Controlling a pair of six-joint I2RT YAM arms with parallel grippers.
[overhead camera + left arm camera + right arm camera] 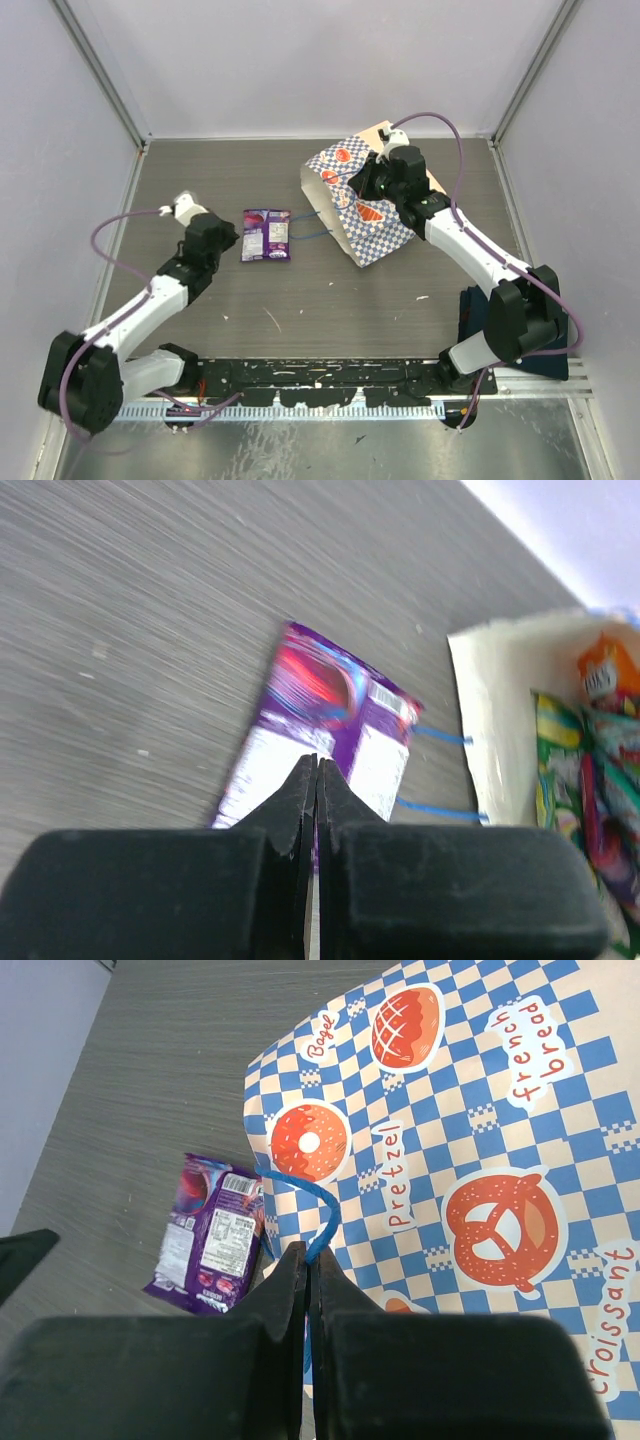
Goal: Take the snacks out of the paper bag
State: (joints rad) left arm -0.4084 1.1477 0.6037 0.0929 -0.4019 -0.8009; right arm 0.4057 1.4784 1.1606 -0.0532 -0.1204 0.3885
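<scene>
A thin blue cord handle [325,1215] of the tan checkered paper bag [480,1110] is being pinched by the right tool [308,1255]; the left tool [316,765] is being pressed together, empty.

Top camera: fixed high, above and behind the near edge. I look steeply down on the whole table [300,300] from far off.

Left wrist camera: low and close over the tabletop, picture tilted. It faces along the left gripper [316,770] toward the packet [335,705], with the mouth of the bag [495,720] at the right.

Right wrist camera: higher, close, looking down past the right gripper [307,1260] onto the bag's checkered side.

Shared: all three views hold the packet and the bag. The left wrist sees them from the packet's side, the right wrist from over the bag.
</scene>
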